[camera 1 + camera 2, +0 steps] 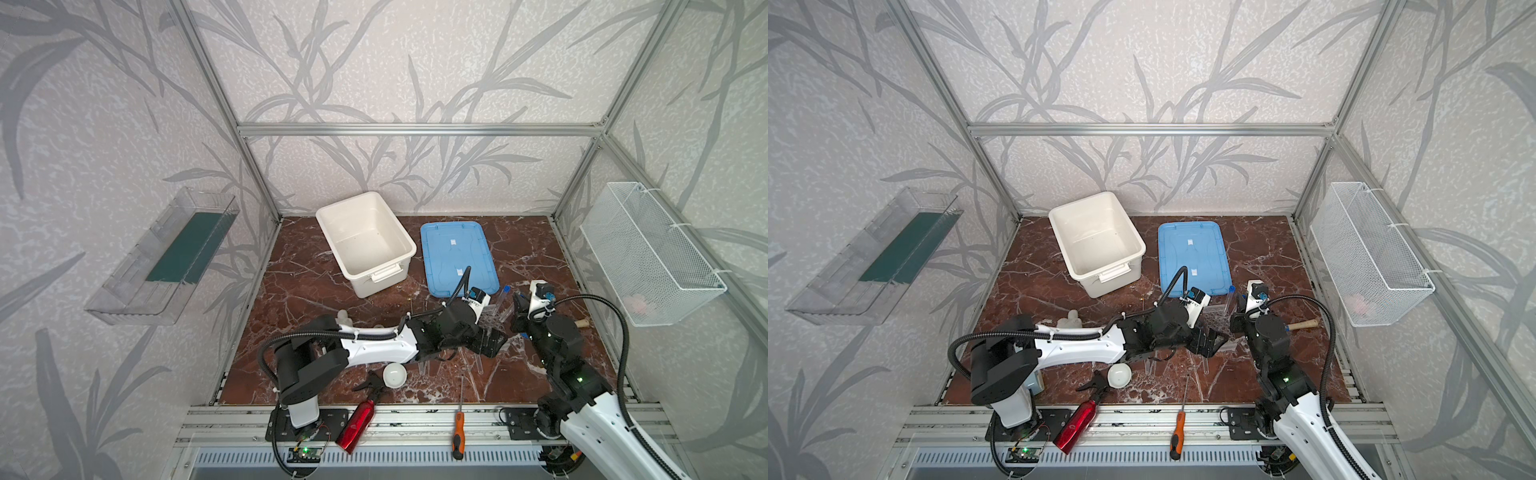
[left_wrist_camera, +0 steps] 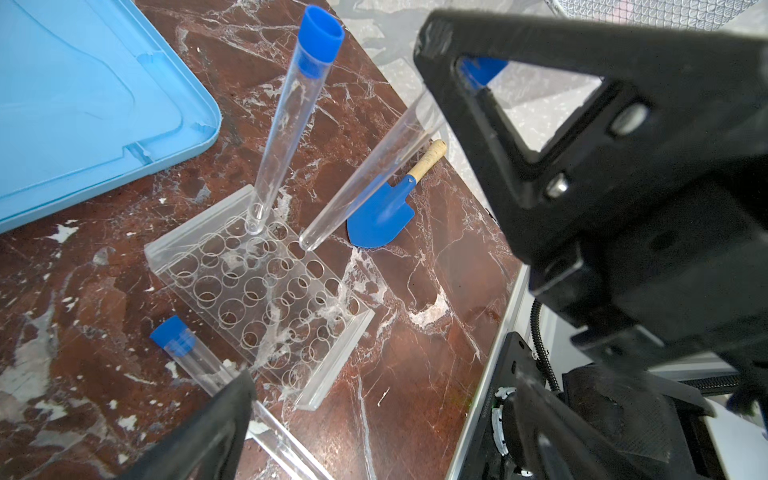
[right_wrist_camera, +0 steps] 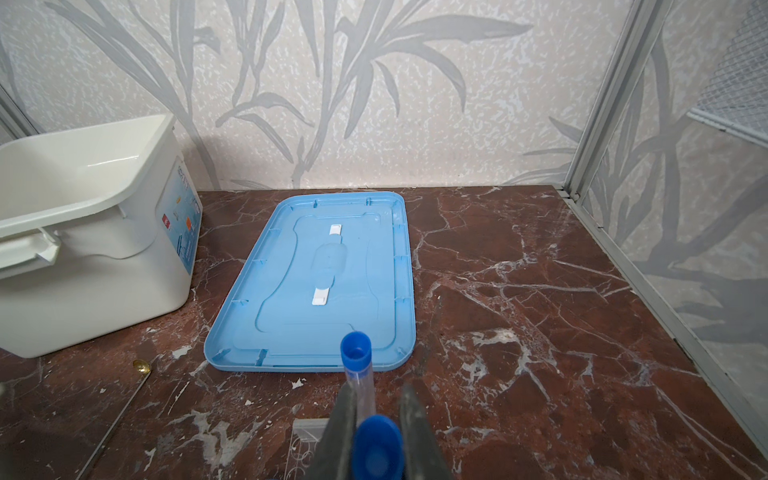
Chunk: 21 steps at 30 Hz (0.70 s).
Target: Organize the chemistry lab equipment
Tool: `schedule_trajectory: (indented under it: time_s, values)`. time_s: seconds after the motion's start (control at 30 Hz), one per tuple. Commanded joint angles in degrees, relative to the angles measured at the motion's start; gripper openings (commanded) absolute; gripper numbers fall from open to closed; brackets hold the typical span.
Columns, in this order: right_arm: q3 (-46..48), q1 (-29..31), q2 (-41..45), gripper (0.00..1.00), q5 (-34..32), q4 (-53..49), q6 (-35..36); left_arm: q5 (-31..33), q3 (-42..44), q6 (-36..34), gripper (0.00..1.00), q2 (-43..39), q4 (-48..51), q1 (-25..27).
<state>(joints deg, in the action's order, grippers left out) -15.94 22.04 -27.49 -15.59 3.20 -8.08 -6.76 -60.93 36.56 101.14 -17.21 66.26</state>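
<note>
Right grips a tube, left open.
Top view: my left gripper [image 1: 492, 341] gapes by the clear rack [image 1: 496, 321]. Left wrist: standing tube [image 2: 282, 124] sits racked, lying tube [image 2: 187, 349] beside it. Right wrist: my right gripper [image 3: 376, 411] clamps the tilted tube [image 3: 378, 449]; the bin label [image 3: 178, 220] is unreadable.

No text can be read with certainty. The white rectangular plastic tub [image 3: 83, 232] carries a printed label [image 3: 179, 222] on its side wall, with blue lines of print and small red and orange marks, all too blurred to make out. A black metal plate [image 2: 494, 415] in the left wrist view bears one row of tiny white characters, also illegible.
</note>
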Motion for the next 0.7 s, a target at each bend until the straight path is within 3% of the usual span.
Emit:
schedule_trajectory:
  time_s: [0.0, 0.53, 0.67]
  values:
    - [0.56, 0.18, -0.59, 0.16, -0.95, 3.38, 0.5, -0.11, -0.28, 0.53, 0.99, 0.02, -1.41, -0.14]
    - [3.37, 0.28, -3.63, 0.17, -0.28, 6.47, 0.7, 0.56, 2.01, 1.81, 0.99, -0.64, -3.21, -0.69]
    - [3.29, 0.37, -3.12, 0.28, 1.86, 5.88, 1.22, 0.97, 3.16, 2.44, 0.99, -1.2, -4.0, -0.96]
